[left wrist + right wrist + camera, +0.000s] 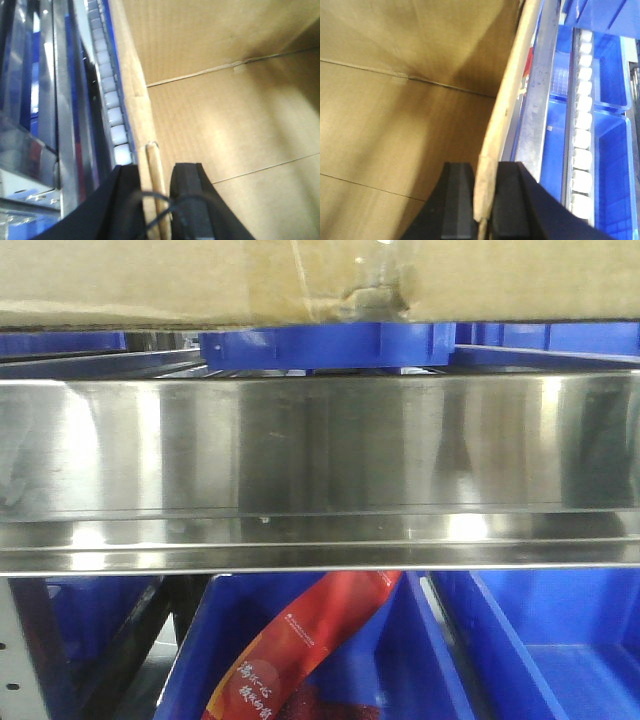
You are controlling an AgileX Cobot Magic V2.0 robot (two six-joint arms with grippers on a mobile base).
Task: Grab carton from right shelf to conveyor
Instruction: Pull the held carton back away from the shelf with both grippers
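The carton (150, 280) is plain brown cardboard with a torn taped seam. It fills the top of the front view, above the right shelf's steel rail (320, 460). In the left wrist view my left gripper (157, 167) straddles the carton's upright wall, with one finger inside the carton (225, 115) and one outside, closed on the wall. In the right wrist view my right gripper (485, 165) is shut on the opposite wall of the carton (395, 110). The conveyor is out of view.
A blue bin (330, 345) sits right behind and under the carton. Roller tracks (112, 115) (582, 140) run beside both carton walls. More blue bins (540, 660) lie below the rail, one with a red packet (300, 640). Blue bins (610, 150) also lie right of the carton.
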